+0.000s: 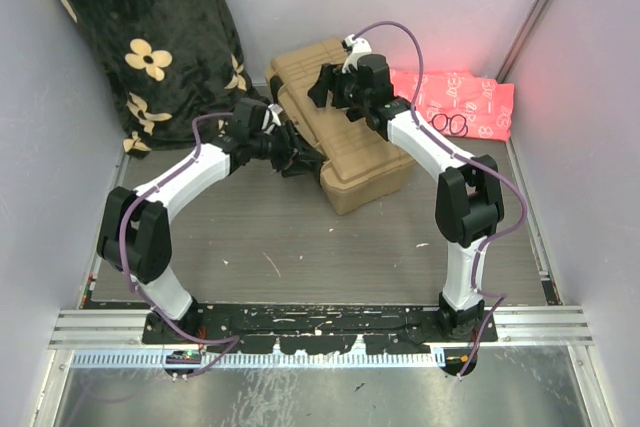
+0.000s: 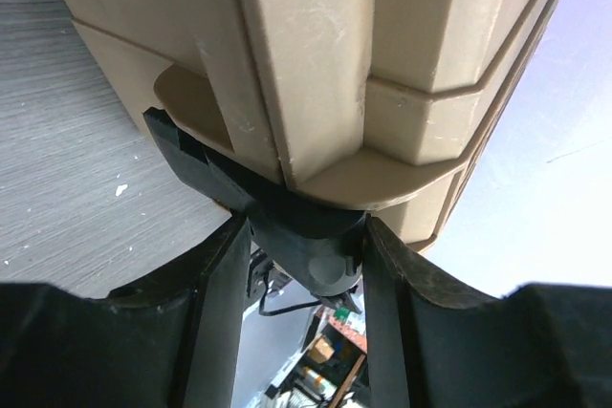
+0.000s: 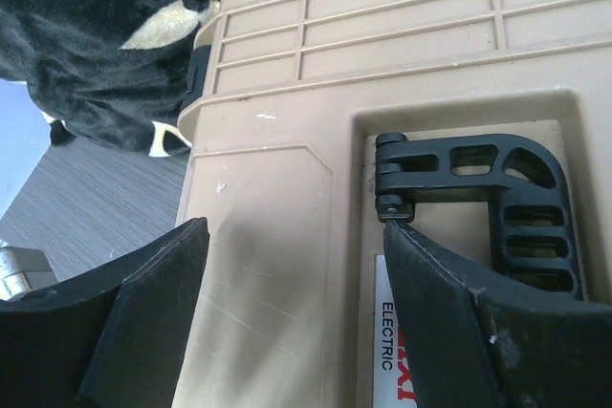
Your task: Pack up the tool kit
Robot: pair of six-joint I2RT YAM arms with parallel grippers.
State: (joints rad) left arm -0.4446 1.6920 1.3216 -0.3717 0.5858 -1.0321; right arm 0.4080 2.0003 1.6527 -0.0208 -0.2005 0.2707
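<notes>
Toolbox (image 1: 345, 137) lies shut on the table (image 1: 300, 247); left gripper (image 2: 306, 255), fingers spread, straddles a black latch (image 2: 287, 226), apparently to fasten it, while right gripper (image 3: 296, 312) hovers spread above the lid.

Readable on a white sticker (image 3: 386, 332) stuck to the tan toolbox (image 3: 287, 217) lid: "ELECTRIC" in dark capitals. Beside it, larger red letters, cut off and unreadable.
</notes>
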